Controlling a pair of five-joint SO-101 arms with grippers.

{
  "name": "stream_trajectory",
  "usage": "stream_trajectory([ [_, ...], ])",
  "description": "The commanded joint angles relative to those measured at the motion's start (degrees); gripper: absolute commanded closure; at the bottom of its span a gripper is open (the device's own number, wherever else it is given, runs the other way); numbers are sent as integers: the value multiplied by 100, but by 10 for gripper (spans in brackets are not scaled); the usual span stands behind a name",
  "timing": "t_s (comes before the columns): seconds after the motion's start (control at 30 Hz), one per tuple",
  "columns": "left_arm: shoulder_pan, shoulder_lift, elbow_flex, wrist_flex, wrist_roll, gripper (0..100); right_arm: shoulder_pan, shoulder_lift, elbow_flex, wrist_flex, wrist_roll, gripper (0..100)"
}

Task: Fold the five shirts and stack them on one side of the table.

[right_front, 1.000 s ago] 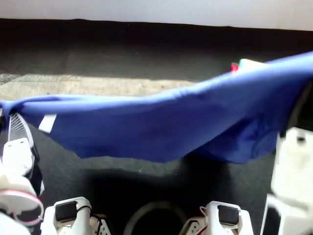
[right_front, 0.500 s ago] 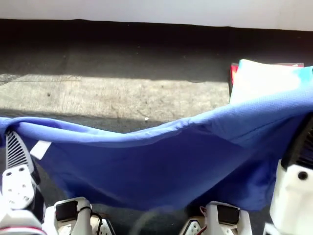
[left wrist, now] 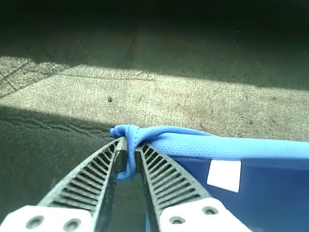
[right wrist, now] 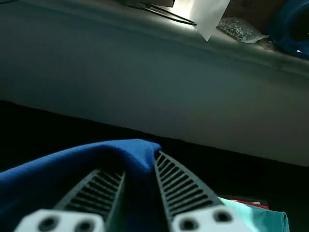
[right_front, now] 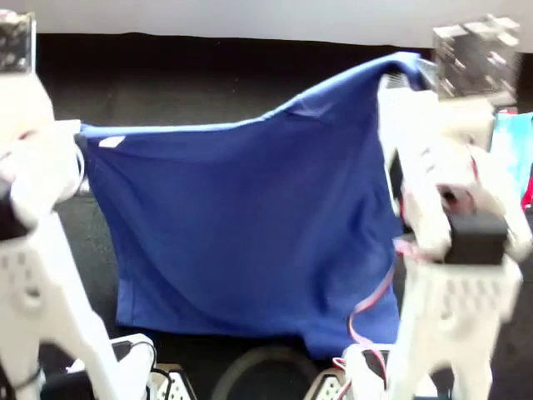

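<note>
Left hand (left wrist: 128, 147) pinches shirt (right_front: 250, 225) corner; right hand (right wrist: 140, 164) clamps opposite corner (held higher); shirt hangs spread between them over counter (left wrist: 193, 96).

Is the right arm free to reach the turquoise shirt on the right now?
Probably not: the right gripper is shut on the blue shirt, so it cannot take the turquoise shirt without letting go.

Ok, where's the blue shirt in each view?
High view: shirt hangs spread across the middle of the picture.
Left wrist view: its bunched corner sits pinched in the left claw.
Right wrist view: its edge lies in the right claw.
Shared landmark: the white tag near the left claw's corner.
</note>
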Motion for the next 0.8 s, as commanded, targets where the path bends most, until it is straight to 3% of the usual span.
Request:
stream_trajectory([
  [0.0, -40, 787, -22, -484, -316, 991, -48, 716, 136, -673, 9, 992],
  [0.2, -31, 2079, -400, -1222, -668, 991, -48, 2246, -778, -1147, 9, 992],
  [0.43, -13, 3714, -2141, -1020, -738, 991, -48, 3881, -2598, -1095, 9, 992],
  [0.77, 242, 5886, -3257, -563, -809, 991, -180, 5429, -2642, -356, 0, 992],
])
